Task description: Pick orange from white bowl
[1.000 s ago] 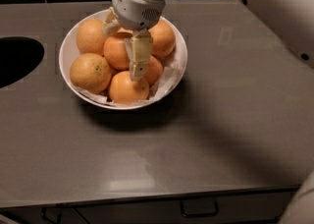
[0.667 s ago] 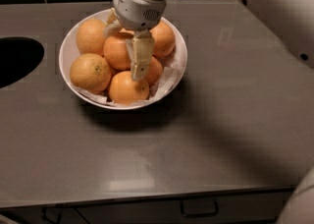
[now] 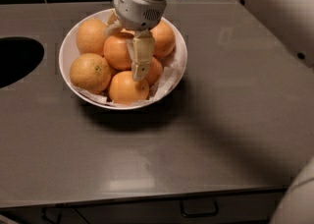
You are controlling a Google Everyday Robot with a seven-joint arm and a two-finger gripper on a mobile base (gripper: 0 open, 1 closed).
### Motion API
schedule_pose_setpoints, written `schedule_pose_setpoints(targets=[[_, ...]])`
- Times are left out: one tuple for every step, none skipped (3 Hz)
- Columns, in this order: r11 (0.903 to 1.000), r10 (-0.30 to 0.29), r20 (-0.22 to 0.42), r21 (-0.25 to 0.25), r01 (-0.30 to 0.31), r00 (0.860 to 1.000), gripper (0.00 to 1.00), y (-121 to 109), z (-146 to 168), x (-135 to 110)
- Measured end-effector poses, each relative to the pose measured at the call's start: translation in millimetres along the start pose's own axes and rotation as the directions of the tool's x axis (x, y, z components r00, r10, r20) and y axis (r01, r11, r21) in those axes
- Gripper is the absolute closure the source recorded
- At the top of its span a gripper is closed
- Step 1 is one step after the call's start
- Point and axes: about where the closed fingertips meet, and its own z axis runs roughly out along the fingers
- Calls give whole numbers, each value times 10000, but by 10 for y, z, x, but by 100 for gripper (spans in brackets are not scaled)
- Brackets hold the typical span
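Reaching down from above, gripper over orange in white bowl, grip unclear.

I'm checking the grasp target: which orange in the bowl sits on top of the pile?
The central orange, in the middle of the white bowl, with the gripper right beside it. The other oranges lie lower, around the rim.

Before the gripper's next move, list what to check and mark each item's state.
1. Position: gripper down among the fruit in the white bowl: ok.
2. Target: orange in the pile's middle, right beside the gripper: ok.
3. Hold on the orange: cannot tell.
4. Room around it: not ok, neighbouring oranges touch it.
5. Support: white bowl fully on the counter: ok.
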Motion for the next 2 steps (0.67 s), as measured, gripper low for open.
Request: schedule_pose_setpoints(targets=[[10000, -8, -25, -9, 8, 10000, 25, -7, 4, 12], [10000, -24, -39, -19, 24, 10000, 27, -17, 11, 21]])
